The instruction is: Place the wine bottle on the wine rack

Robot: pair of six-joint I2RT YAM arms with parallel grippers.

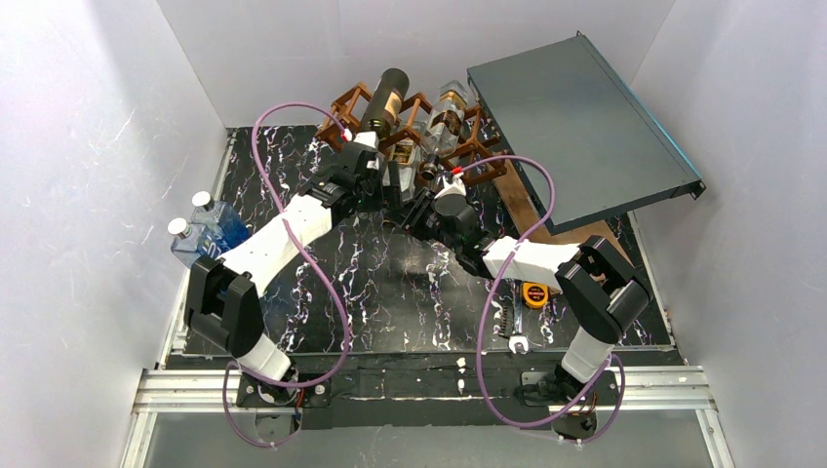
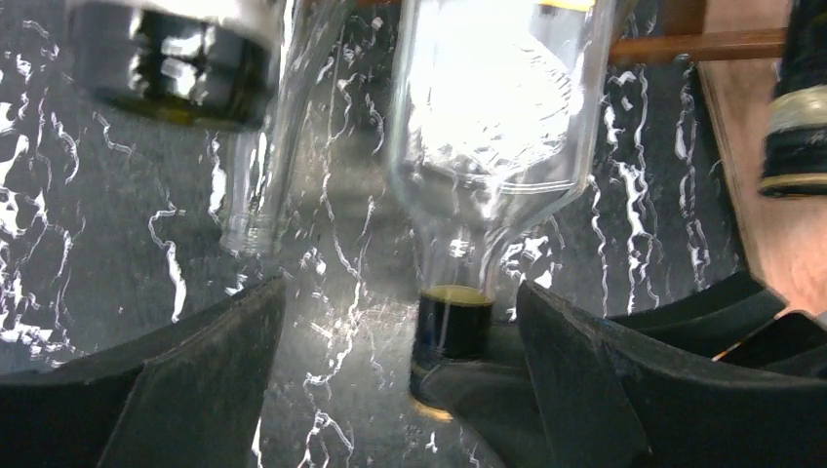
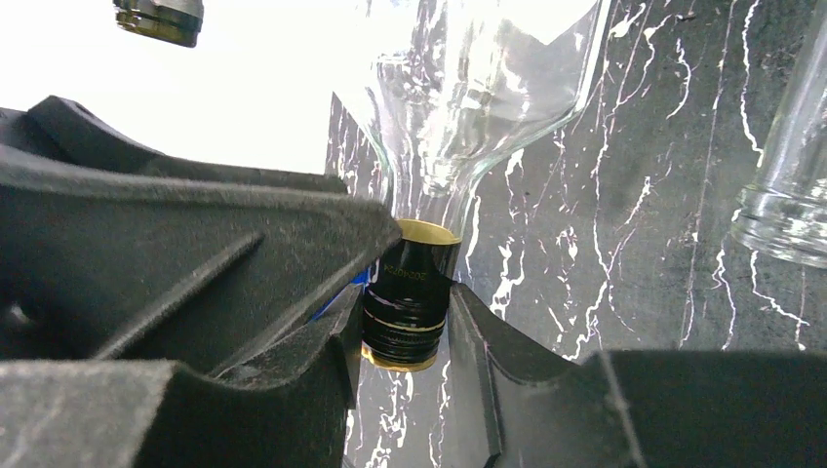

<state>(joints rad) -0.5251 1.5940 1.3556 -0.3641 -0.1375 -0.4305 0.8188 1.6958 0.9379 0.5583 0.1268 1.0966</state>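
Observation:
The wine rack [image 1: 417, 125] is a reddish-brown lattice at the back of the table. A clear wine bottle [image 1: 449, 112] lies in it, neck towards me. Its black, gold-rimmed cap [image 3: 407, 283] is clamped between my right gripper's [image 3: 407, 304] fingers. The same bottle [image 2: 492, 117] and cap [image 2: 452, 327] show in the left wrist view, between the wide-open jaws of my left gripper [image 2: 400, 292], which touch nothing. In the top view the left gripper [image 1: 388, 181] and right gripper [image 1: 425, 191] sit side by side just in front of the rack.
A dark bottle with a tan label [image 1: 384, 101] lies on the rack's left side. A large dark grey panel [image 1: 585, 117] leans at the back right over a wooden board [image 1: 527, 210]. Two clear white-capped bottles [image 1: 200, 229] stand at the left. A tape measure [image 1: 533, 294] lies front right.

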